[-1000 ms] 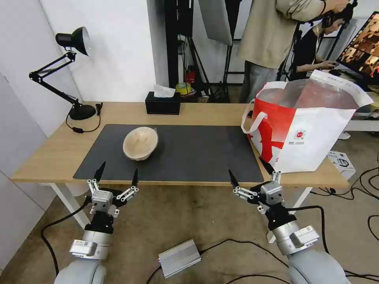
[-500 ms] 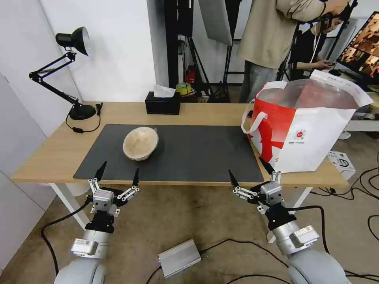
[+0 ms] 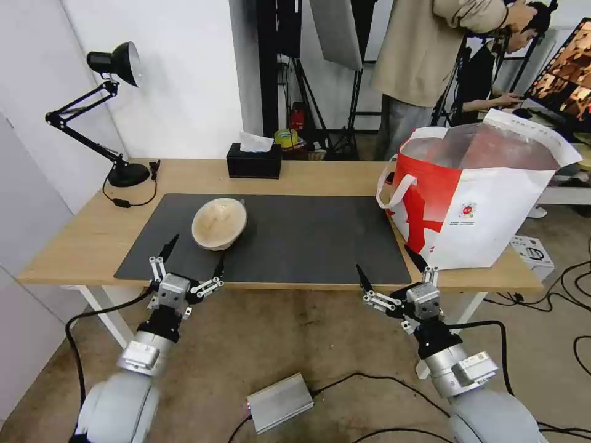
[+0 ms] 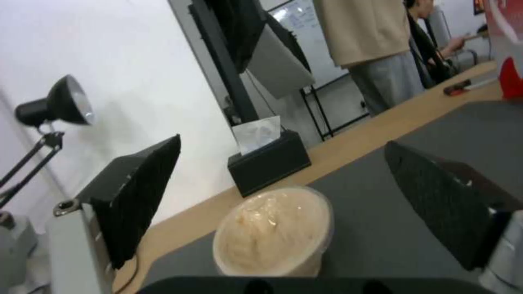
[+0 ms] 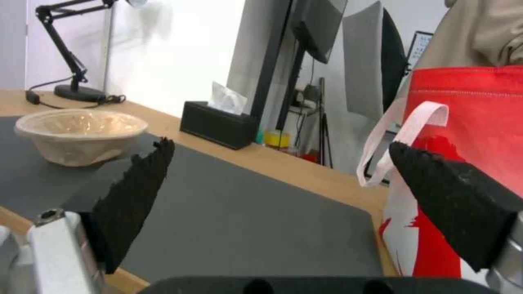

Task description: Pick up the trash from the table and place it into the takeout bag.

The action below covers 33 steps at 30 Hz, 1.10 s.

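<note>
on the light-wood table (image 3: pixel 320 175) only a beige pulp bowl (image 3: pixel 219 223) remains, left of the takeout bag (image 3: pixel 474 197); left gripper (image 3: pixel 192 255) moves toward the bowl and right gripper (image 3: pixel 390 268) waits near, jaws spread, empty.

silver-grey arms, black cables, left end effector (image 3: pixel 192 255) with black pointed fingers.

black desk lamp (image 3: pixel 114 67), black tissue box (image 3: pixel 253 161)

Beige pulp bowl (image 4: pixel 271 232) on dark mat (image 4: pixel 414 163) between spread fingers (image 4: pixel 139 196).
</note>
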Motion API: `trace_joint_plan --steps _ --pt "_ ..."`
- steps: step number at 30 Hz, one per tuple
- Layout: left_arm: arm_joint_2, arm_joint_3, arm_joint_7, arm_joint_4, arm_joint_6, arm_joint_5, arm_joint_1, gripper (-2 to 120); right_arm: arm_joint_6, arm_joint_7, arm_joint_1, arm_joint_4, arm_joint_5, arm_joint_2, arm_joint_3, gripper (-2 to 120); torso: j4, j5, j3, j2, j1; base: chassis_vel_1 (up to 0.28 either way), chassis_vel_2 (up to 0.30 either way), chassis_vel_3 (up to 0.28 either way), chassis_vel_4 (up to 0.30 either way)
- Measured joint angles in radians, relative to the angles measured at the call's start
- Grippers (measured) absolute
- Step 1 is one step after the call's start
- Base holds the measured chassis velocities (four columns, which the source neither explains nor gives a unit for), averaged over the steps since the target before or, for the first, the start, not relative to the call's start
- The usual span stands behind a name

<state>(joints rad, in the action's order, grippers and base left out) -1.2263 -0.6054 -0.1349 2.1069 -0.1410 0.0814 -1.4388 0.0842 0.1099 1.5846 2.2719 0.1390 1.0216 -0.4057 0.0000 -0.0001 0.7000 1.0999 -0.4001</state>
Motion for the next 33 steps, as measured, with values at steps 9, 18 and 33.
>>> trace_joint_plan --steps 9,18,33 --pt "0.091 0.021 -0.006 -0.045 0.029 0.004 0.061 100 0.0 0.0 0.0 0.0 0.0 0.0 0.0 100 0.0 -0.0001 0.0 0.0 0.0 0.0 0.0 0.0 0.0" --pt "0.17 0.047 -0.044 -0.069 0.061 0.033 0.132 100 0.001 0.0 0.0 0.0 0.0 0.0 0.0 100 0.0 0.0 0.0 0.0 0.0 0.0 0.0 0.0 0.0" --pt "0.199 0.159 -0.055 -0.15 0.117 0.052 0.275 100 0.001 0.001 0.0 0.0 0.0 0.0 0.0 100 0.0001 0.0001 0.0 0.0 0.0 0.0 0.0 0.0 0.0"
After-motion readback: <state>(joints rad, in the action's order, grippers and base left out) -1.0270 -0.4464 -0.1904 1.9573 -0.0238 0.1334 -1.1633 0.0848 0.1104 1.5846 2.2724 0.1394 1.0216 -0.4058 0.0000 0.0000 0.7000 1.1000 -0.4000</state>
